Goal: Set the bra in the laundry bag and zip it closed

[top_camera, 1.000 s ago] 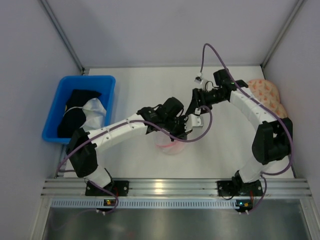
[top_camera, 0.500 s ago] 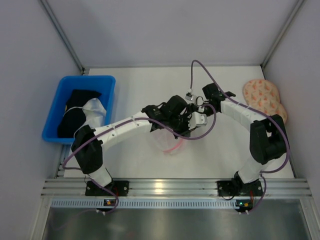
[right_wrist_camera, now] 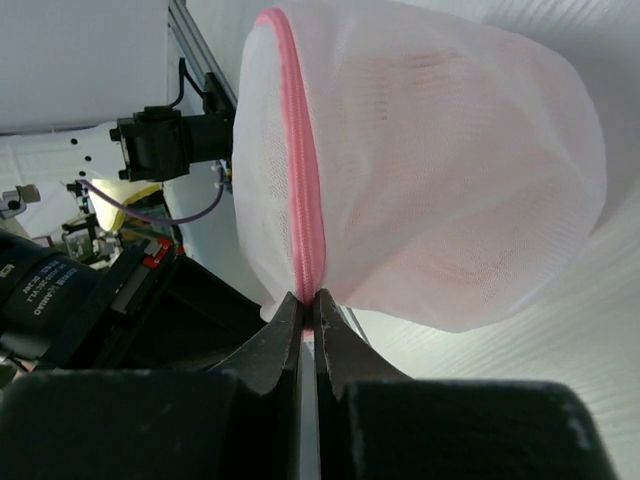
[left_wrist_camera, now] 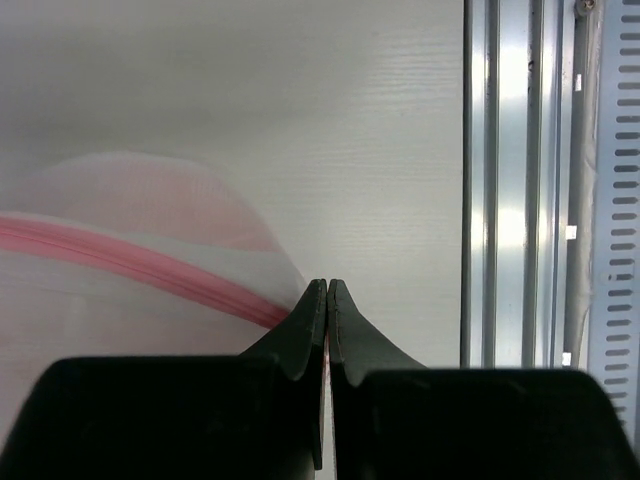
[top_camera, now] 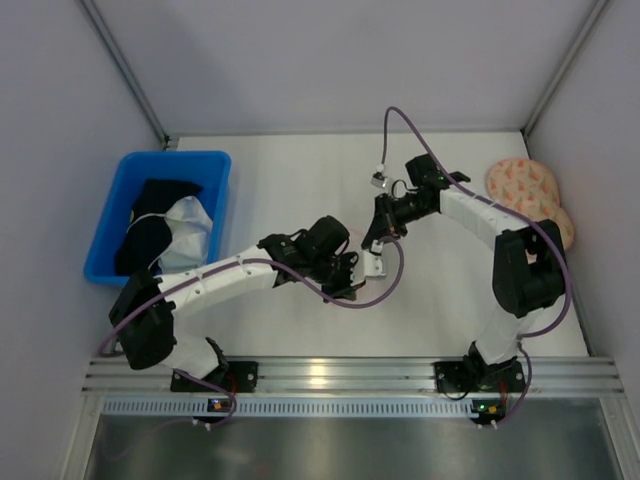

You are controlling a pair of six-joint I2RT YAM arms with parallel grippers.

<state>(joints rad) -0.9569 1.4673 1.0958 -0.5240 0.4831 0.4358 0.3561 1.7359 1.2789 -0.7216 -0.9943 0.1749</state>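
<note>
The laundry bag is a dome of white mesh with a pink zipper running down its edge. No bra shows through the mesh. My right gripper is shut on the zipper's lower end. In the left wrist view the laundry bag lies at the left, and my left gripper is shut on its pink-edged rim. From above, the left gripper and right gripper meet mid-table and hide the bag.
A blue bin with black and white garments stands at the left. A peach speckled two-lobed item lies at the far right. An aluminium rail runs along the near edge, close to the left gripper.
The right gripper swung in toward the bag and shut on the zipper. The left arm drew back toward the near side, still shut on the bag, which is now covered from above.
</note>
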